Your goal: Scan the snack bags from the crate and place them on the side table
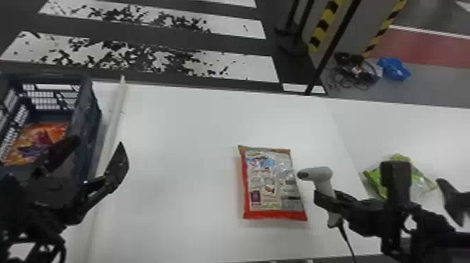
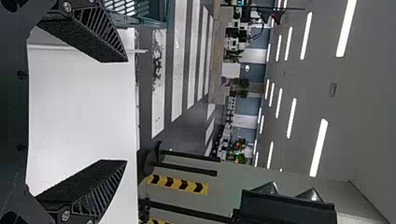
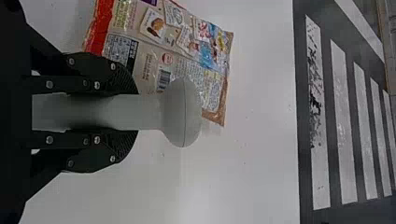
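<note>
Jaws of the right gripper [image 1: 327,203] are closed around the handle of a grey scanner [image 1: 316,173], one on each side of it, with the scanner's rounded head sticking out beyond their tips. A dark cable [image 1: 346,241] runs from the bottom of the handle toward the near edge of the counter [image 1: 182,168].

Just to the left of those jaws lies a red-edged snack bag [image 1: 269,185], flat on the counter with its printed panel and barcode facing up. In the head view the scanner's head is beside the bag's right edge and turned toward it; in the right wrist view it overlaps part of the bag. Whether the two touch, I cannot tell.

On the side counter [image 1: 402,122], to the right, lies a green snack bag [image 1: 421,180], partly hidden behind the right arm.

The left gripper [image 1: 98,142] has its jaws spread wide, with nothing between them. They are near the crate [image 1: 85,122], well apart from the red-edged bag, and one overlaps the crate in the head view. Inside the crate, on the left, lies an orange snack bag [image 1: 38,143], partly covered from sight by that jaw.
</note>
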